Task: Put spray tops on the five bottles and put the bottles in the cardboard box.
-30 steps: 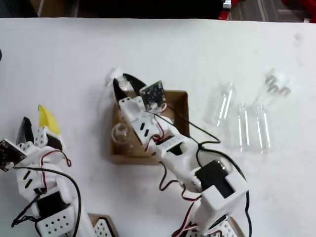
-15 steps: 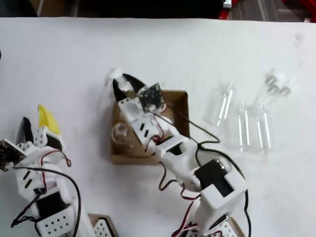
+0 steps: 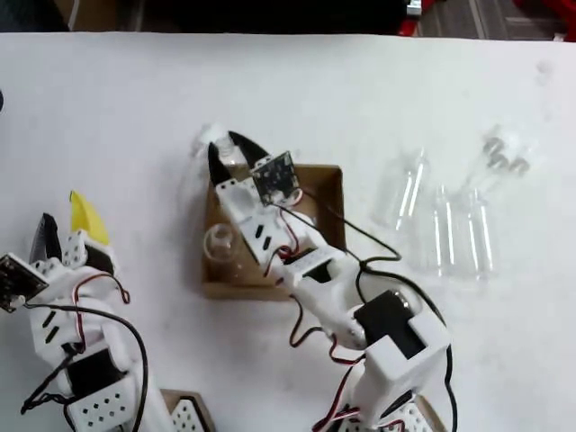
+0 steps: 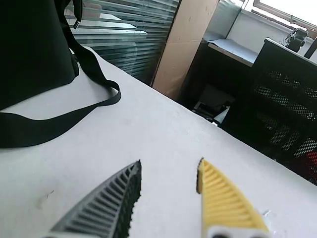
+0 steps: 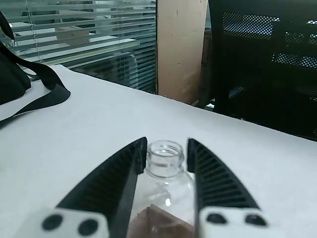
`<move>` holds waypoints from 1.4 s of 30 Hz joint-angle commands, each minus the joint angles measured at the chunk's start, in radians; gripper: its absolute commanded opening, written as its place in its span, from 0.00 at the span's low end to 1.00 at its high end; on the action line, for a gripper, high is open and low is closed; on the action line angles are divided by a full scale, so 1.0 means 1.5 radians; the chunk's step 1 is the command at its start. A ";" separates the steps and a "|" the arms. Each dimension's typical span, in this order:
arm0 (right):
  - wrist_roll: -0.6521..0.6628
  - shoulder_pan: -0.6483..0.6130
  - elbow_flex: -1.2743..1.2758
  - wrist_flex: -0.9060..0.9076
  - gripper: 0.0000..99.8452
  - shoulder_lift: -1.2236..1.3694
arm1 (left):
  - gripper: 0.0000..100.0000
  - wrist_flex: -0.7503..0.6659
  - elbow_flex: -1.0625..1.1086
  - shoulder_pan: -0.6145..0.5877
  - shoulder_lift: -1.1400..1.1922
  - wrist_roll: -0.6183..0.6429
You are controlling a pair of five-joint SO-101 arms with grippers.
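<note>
A clear plastic bottle (image 5: 165,154) with an open neck and no spray top stands at the far left corner of the shallow brown cardboard box (image 3: 328,178). In the right wrist view a brown edge of the box shows just in front of its shoulder. The right gripper (image 3: 225,147) has its two black ribbed fingers closed in on either side of the bottle's neck, just under the rim. The hold at the neck looks chosen to keep the bottle upright as it is set at the box.

Another clear bottle (image 3: 219,243) stands inside the box along its left wall, its round mouth facing up; whether it carries a top cannot be told. To the right of the box, well apart from it, three clear bottles (image 3: 445,229) lie on the white table (image 3: 360,90), and beyond them sits a small cluster of clear spray tops (image 3: 504,153), probably parked there for fitting.

Left of the box and nearer the robot, the left gripper (image 4: 168,173) hangs over bare table, its grey and yellow fingers spread apart with nothing between them.
</note>
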 commanded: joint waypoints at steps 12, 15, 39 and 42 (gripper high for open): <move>0.005 -0.018 0.006 0.023 0.28 -0.099 | 0.18 -0.013 -0.002 0.008 -0.005 0.005; 0.005 -0.018 0.037 0.044 0.28 -0.185 | 0.18 -0.013 -0.002 0.008 -0.005 0.005; -0.047 0.256 -0.468 1.496 0.28 -0.323 | 0.18 -0.012 -0.002 0.008 -0.005 0.005; -0.050 0.241 -0.541 1.564 0.28 -0.187 | 0.18 -0.007 -0.002 0.008 -0.005 0.005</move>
